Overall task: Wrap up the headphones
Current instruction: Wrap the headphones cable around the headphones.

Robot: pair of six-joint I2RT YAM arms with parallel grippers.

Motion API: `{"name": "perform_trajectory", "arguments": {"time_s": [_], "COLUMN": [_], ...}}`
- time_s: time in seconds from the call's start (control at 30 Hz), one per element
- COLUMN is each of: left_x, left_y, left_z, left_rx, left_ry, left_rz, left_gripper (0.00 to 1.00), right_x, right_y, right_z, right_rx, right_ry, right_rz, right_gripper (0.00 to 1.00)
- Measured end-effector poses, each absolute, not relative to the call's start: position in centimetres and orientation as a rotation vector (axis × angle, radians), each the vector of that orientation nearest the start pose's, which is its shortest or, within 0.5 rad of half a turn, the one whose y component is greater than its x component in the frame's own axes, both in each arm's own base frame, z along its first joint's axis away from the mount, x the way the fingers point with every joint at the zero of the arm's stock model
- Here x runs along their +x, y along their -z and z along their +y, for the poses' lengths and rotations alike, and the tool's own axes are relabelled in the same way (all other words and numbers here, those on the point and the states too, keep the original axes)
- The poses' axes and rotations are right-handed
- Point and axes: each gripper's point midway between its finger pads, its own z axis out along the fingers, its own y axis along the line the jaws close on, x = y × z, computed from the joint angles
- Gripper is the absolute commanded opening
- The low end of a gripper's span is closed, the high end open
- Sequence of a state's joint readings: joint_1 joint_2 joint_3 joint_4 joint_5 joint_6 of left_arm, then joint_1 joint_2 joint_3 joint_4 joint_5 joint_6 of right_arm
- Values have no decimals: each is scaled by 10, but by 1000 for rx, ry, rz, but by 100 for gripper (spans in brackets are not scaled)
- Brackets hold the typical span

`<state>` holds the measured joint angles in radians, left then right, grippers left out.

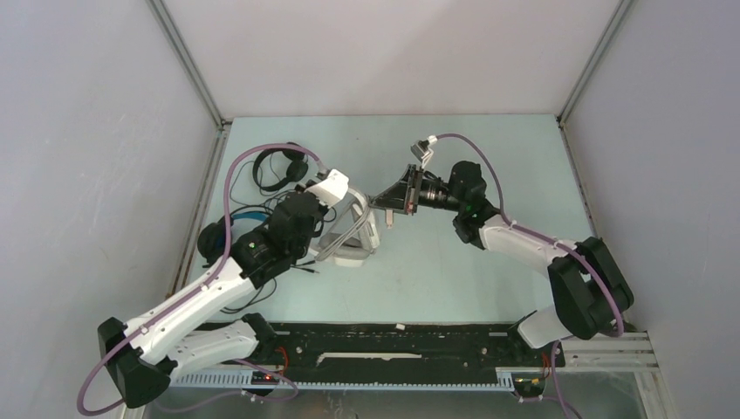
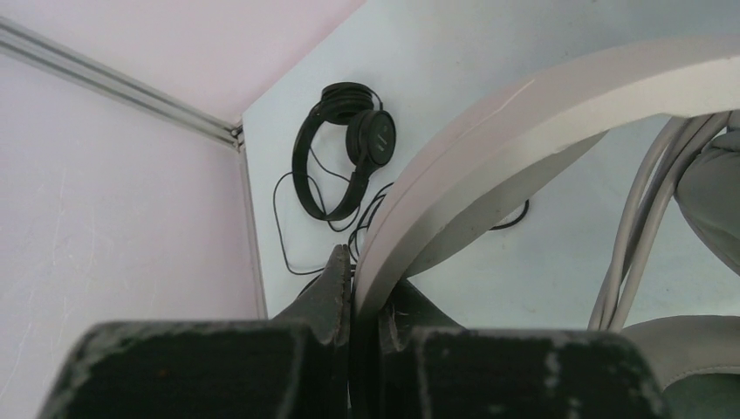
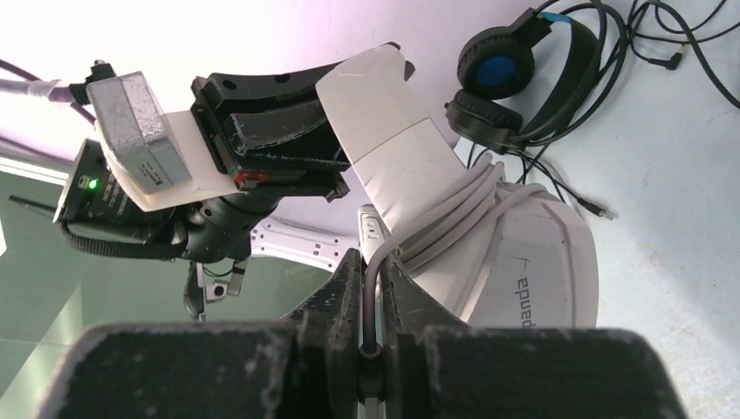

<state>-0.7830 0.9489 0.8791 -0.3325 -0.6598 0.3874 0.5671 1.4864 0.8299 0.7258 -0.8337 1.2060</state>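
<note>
White headset [image 3: 541, 253]: light-grey and white plastic, matt. The broad oval ear cup has grey lettering on its shell, and a grey padded cushion shows at the edge of the left wrist view.
Headband [image 2: 541, 113]: a flat, wide, smooth white arch with a pale edge line.
Cable [image 3: 454, 209]: pale grey, round and rubbery. Several strands lie side by side across the base of the headband, next to the ear cup.
Location: middle-left of the pale green surface [image 1: 489, 175], between the two arms.
Orientation: the arch is raised, with its top toward the left tool and the ear cups lower, on the near side. One cable strand runs from the headset out to the right tool.
Left tool [image 2: 359, 284]: clamped on the edge of the headband.
Right tool [image 3: 373, 288]: pinched together on a single strand of the cable.
Slim black headset [image 2: 375, 140]: lies flat near the far-left corner, with a thin band, round cups and loose black wire loops around it.
Bulky black headset [image 3: 493, 70]: thick padded cups with a blue inner lining. It sits just beside the white one, with tangled black wire around it.
</note>
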Motion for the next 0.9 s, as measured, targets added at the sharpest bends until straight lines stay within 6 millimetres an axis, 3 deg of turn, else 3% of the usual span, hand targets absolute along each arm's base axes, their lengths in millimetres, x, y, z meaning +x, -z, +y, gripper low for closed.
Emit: {"name": "perform_trajectory", "arguments": {"time_s": [0.27, 0.6, 0.77, 0.9], "left_x": [289, 291, 287, 286], "left_y": [-267, -276, -283, -299], "left_z": [-109, -109, -108, -105], "left_rx": [551, 400, 358, 282], "left_ry": [-427, -373, -332, -289], "left_rz": [1766, 1749, 1733, 1690], "left_gripper": [0, 0, 0, 0], "right_x": [247, 242, 232, 219], "right_y": [-284, -303, -314, -326], "right_z": [354, 354, 357, 359], "right_rx": [-210, -213, -229, -280], "right_ry": [-1777, -1666, -1585, -1558], "right_rz": [1942, 1929, 1923, 1911], "right_gripper": [13, 7, 17, 8]}}
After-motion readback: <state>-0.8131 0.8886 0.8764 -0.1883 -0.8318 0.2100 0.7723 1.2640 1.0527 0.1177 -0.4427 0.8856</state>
